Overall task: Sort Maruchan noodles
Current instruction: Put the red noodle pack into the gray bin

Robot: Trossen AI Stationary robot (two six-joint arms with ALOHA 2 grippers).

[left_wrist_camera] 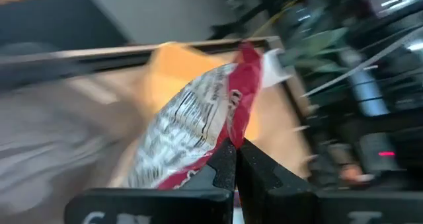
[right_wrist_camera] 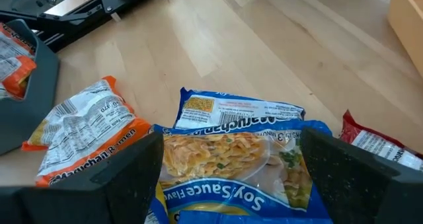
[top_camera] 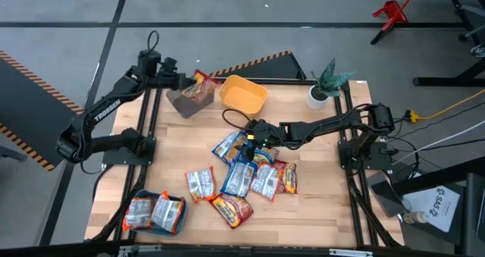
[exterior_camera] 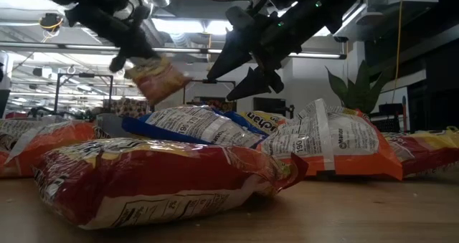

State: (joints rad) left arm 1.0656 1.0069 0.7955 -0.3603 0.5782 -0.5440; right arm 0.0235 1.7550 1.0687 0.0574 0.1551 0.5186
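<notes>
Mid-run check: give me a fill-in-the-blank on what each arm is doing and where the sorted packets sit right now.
1. The left gripper holds a red packet above the ____ bin.
2. The right gripper, jaws ____, hovers over a blue Soy Sauce packet.
3. The yellow bin holds ____ packets.
4. Two packets lie in the ____ bin.

Missing words: grey; open; no; teal

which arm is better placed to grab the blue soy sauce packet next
Right. The right gripper hangs open just above the blue packet, while the left gripper is shut on a red packet over the grey bin.
</notes>
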